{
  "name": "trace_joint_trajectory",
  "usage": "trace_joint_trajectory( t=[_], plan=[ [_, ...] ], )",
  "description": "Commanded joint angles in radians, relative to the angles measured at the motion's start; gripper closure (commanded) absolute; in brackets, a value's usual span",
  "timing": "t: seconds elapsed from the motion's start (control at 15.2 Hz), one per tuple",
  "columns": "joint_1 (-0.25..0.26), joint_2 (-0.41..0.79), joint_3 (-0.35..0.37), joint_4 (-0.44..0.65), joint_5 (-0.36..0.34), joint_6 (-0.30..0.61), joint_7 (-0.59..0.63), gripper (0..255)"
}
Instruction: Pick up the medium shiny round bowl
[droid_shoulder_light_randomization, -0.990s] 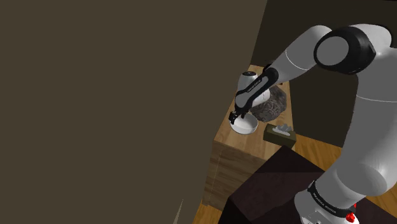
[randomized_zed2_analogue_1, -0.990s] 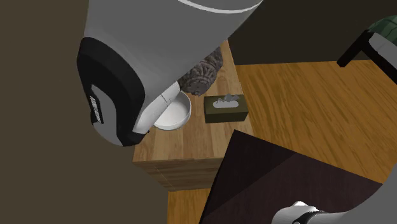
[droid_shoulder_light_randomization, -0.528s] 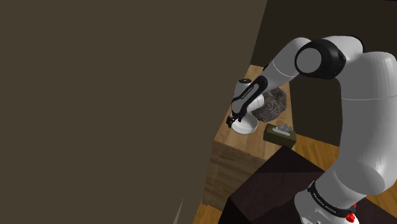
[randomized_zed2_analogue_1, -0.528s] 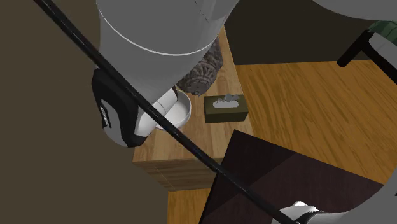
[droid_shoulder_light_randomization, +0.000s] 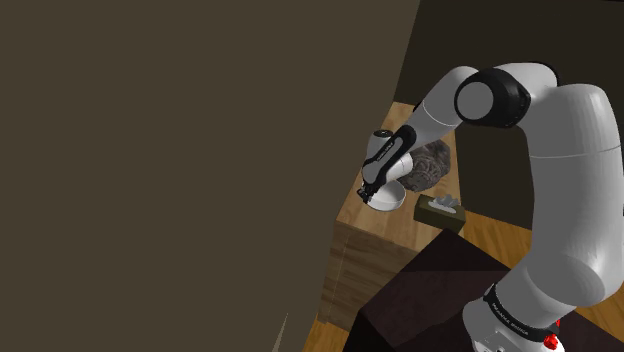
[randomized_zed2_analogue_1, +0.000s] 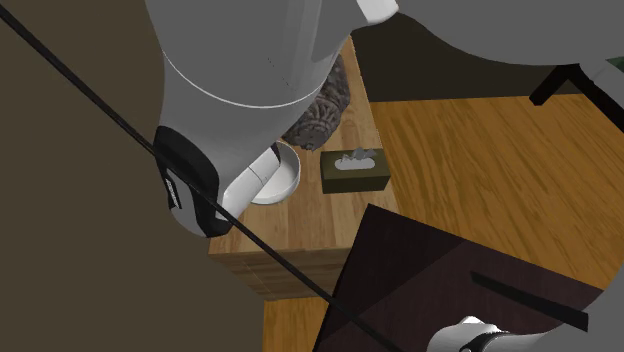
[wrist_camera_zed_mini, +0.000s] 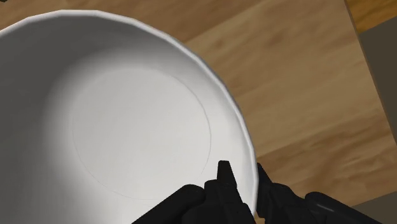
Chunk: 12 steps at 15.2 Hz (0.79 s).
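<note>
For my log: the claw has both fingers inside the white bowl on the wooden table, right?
Not quite. The wrist view shows the claw straddling the rim of the white bowl, with one finger inside and the other outside, clasping the wall between them. The bowl does sit on the wooden table.

**A:** Shoulder view, station?
**B:** High, beside and behind the dark box stand (droid_shoulder_light_randomization: 425, 300). Faces down and left towards the far light wooden cabinet top (droid_shoulder_light_randomization: 388, 226).
**A:** Second exterior view?
**B:** Near, behind the white robot arm (randomized_zed2_analogue_1: 250, 70). Looks steeply down on that same top. Both share the olive rectangular tissue box (randomized_zed2_analogue_1: 355, 172).
**A:** Wrist view?
**B:** Right against the plain white round bowl (wrist_camera_zed_mini: 127, 127).
</note>
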Motion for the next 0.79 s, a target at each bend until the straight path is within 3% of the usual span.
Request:
trace_joint_trajectory(
  t=[0.0, 0.4, 0.73],
  plan=[
    [0.000, 0.000, 0.000, 0.000, 0.000, 0.000, 0.000, 255],
    [0.000, 0.002, 0.000, 0.000, 0.000, 0.002, 0.000, 255],
    [0.004, -0.064, -0.005, -0.020, -0.004, -0.043, -0.002, 255]
  ],
)
